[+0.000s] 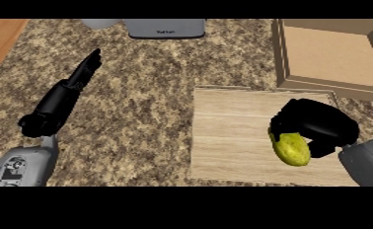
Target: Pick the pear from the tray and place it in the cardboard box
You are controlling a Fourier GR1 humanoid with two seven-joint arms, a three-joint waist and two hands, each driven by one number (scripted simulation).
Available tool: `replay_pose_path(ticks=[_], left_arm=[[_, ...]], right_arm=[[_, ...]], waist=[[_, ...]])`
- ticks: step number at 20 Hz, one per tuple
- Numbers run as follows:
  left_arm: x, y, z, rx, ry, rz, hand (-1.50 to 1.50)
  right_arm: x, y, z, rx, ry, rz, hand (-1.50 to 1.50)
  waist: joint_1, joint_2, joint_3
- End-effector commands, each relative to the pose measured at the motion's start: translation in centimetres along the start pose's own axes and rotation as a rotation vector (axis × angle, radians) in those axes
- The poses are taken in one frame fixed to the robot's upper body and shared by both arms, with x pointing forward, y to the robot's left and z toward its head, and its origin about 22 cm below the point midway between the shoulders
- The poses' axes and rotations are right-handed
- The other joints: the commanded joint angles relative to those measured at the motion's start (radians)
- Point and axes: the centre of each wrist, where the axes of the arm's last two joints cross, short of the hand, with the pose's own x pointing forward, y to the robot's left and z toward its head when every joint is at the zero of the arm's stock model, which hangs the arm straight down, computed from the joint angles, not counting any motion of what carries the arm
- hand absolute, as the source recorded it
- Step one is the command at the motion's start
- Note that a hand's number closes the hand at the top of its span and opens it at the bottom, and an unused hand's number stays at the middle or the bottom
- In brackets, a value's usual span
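Speckled granite counter [146, 109]; right hand [317, 124] curls round a bumpy yellow pear [290, 149] over the wooden tray [229, 134], box [324, 55] beyond, left hand [69, 92] straight-fingered.

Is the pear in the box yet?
Not yet. The pear is over the wooden tray, with the right hand curled round it; the cardboard box sits beyond.

a kitchen: speckled granite counter [146, 109], grey appliance [165, 28] at its back edge
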Motion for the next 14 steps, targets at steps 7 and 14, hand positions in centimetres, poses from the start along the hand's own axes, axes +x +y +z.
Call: replay_pose_path(ticks=[7, 14], left_arm=[[-0.2, 1.3, 0.8, 0.02, 0.001, -0.017, 0.0], [0.4, 0.2, -0.1, -0.006, -0.013, -0.008, 0.0]], right_arm=[[2.6, -9.4, 6.5, -0.272, 0.056, 0.077, 1.5], [-0.3, -13.7, 7.1, -0.537, 0.385, -0.095, 1.5]], waist=[[-0.01, 0.0, 0.0], [0.016, 0.005, 0.0]])
